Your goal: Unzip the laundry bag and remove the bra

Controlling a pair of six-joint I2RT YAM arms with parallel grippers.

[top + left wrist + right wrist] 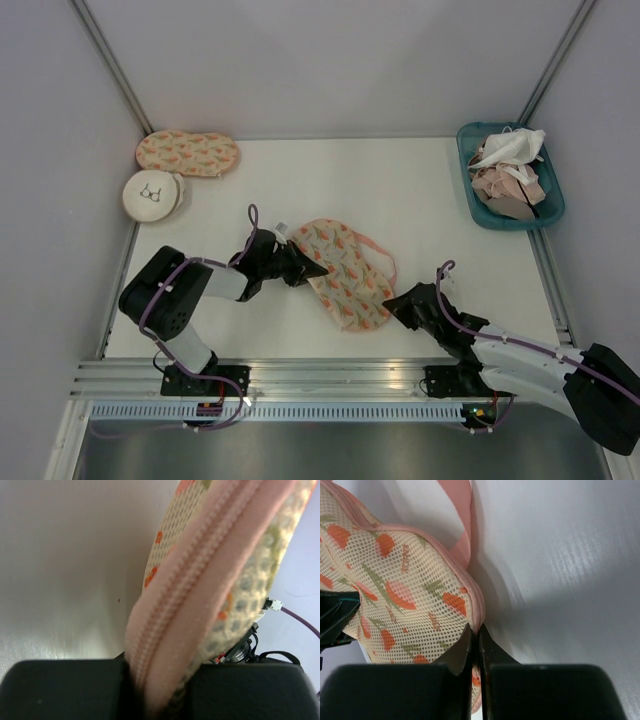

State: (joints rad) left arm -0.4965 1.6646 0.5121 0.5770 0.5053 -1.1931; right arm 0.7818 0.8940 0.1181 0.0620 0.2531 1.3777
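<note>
Left tool (303, 266): clenched on the left rim of the laundry bag (345, 272). In the left wrist view the bag's (210, 580) pink zipper (200, 580) runs down between the two fingers (60, 690), and that end is raised off the worktop (60, 580).

Right tool (400, 302): at the bag's lower right end, its fingers (452, 655) pressed nearly together with only a thin slit between them. The tips nip the pink edging (475, 597). Which part of the rim sits inside, I cannot tell.

Worktop (400, 190): white and matte, with pale grey walls on three sides.

Upper left of the frame: a like-printed case (187, 153) and, touching its lower edge, a round white pouch (153, 195) with a bra drawing.

Upper right: a teal basket (466, 165) of pale garments (510, 170).

Laundry bag: centre of the overhead view, lying diagonally between the two tools. It is cream mesh (395, 580) with orange-red and green print and pink trim. The pink strap (390, 265) loops out on its right side.
</note>
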